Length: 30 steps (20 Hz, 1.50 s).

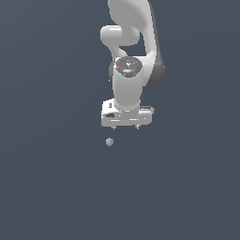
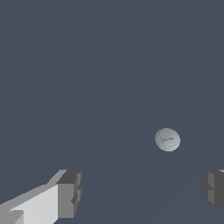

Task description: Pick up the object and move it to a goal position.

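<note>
- The tiny, matte, pale grey-green ball (image 1: 109, 142) lies on the plain dark grey-blue floor (image 1: 47, 187), free of the robot and untouched.
- The white Panda arm's gripper (image 1: 126, 127) hangs above it, a little toward the exterior view's right; its jaws are spread wide and hold nothing.
- In the wrist view the ball (image 2: 167, 139) sits ahead of the gap between the grey fingertips (image 2: 70, 192), not yet between them.
- No goal marker shows in either view.
- Judged from this, nothing is done: aligning, descending, grasping, lifting and carrying all remain.
</note>
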{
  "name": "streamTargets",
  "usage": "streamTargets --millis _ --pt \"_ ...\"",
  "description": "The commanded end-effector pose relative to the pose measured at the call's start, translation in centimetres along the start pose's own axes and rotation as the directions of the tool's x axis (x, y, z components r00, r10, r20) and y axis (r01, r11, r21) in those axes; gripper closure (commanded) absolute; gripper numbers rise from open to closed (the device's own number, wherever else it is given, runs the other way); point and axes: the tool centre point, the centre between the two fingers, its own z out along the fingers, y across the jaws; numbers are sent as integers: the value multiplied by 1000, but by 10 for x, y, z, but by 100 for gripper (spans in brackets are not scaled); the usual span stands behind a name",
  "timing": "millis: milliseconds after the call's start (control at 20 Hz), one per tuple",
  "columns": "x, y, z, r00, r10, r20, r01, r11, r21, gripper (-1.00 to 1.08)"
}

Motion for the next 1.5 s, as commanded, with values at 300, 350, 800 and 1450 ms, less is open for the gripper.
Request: streamTargets --millis 300,350,800,1450 --pt "1 13 14 997 -78 -4 78 997 -5 -92" --pt "1 16 17 996 -93 -4 93 996 -6 -92" --pt "0 45 49 963 -270 -11 270 963 -16 -92" --pt "-5 78 88 881 -473 -16 472 881 -27 -92"
